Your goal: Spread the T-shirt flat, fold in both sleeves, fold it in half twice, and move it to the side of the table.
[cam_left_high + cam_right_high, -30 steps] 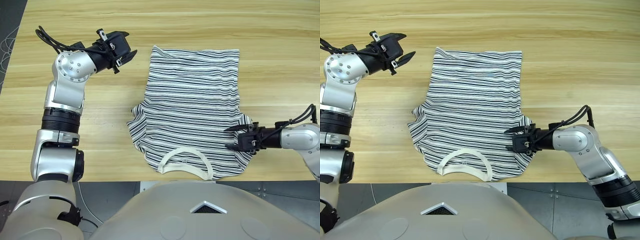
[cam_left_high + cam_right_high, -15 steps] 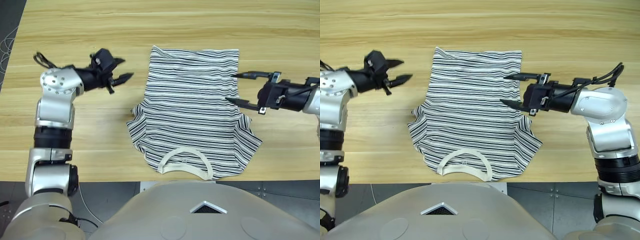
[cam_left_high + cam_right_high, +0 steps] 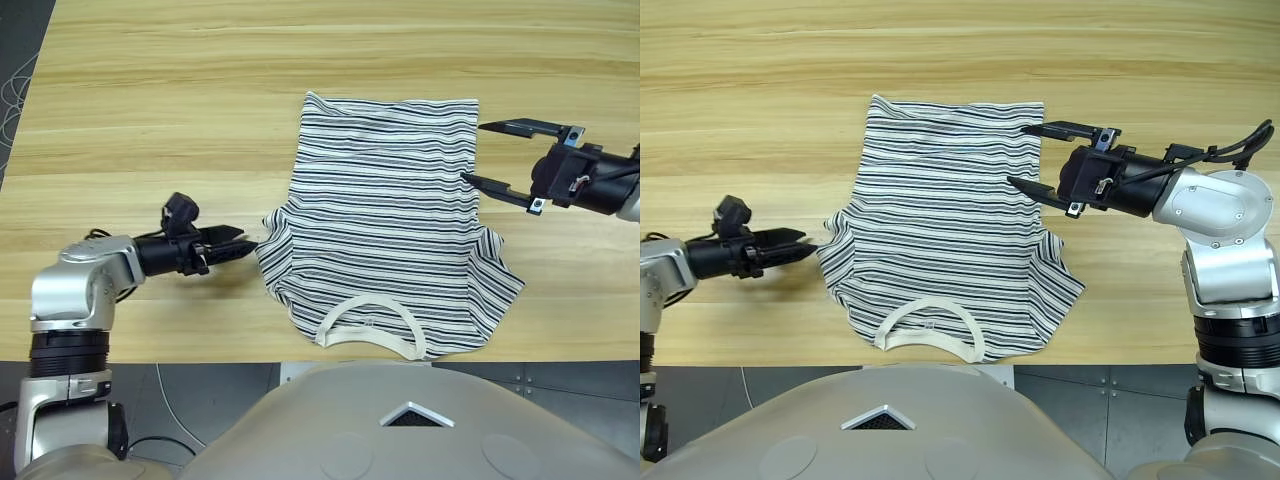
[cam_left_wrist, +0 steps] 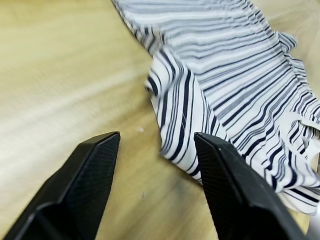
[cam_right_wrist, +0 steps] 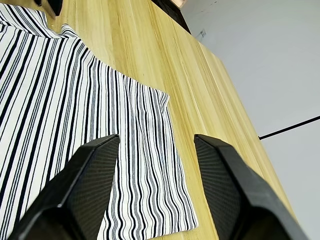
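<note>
We find the shirt flat on the table, left sleeve crumpled. Our left claw gapes empty beside that sleeve; the right claw is wide, empty, at the shirt's right edge. We may snag body cloth too, rumpling it.

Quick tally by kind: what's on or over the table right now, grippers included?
Striped T-shirt: 1
Grippers: 2, the left gripper and the right gripper, both open
Wooden table: 1
Total: 4

Lab-like: wooden table, plain wall
</note>
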Tool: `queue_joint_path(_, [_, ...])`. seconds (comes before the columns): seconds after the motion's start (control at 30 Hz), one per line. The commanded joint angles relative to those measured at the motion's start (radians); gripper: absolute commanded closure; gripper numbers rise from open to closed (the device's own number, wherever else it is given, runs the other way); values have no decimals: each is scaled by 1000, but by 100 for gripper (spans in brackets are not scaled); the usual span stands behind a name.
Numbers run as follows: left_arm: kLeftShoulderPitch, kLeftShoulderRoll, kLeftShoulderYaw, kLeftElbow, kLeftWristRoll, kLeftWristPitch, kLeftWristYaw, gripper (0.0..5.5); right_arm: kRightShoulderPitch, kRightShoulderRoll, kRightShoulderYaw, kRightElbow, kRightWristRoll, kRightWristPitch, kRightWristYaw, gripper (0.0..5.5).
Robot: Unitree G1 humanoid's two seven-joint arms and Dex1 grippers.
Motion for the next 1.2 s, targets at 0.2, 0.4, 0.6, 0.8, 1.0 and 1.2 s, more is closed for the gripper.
queue_joint_path(0.2, [35,-50,-70,23,11,24,36,274,8,2,3,-25,-15,14,4,274])
queue_joint_path(0.4, [27,-33,-105,50,52,34,72,293,14,1,6,-24,-22,12,7,274])
queue_joint_path(0.6, [19,-11,-121,48,51,26,65,401,20,5,11,-25,-29,8,5,274])
queue_joint_path(0.8, [31,15,-124,30,35,16,44,502,21,5,13,-22,-32,1,7,274])
queue_joint_path(1.0, [28,15,-103,4,9,20,43,535,25,5,13,-24,-35,1,7,274])
queue_joint_path(1.2, [-24,5,-55,-20,-34,57,56,535,28,11,16,-24,-39,-2,4,274])
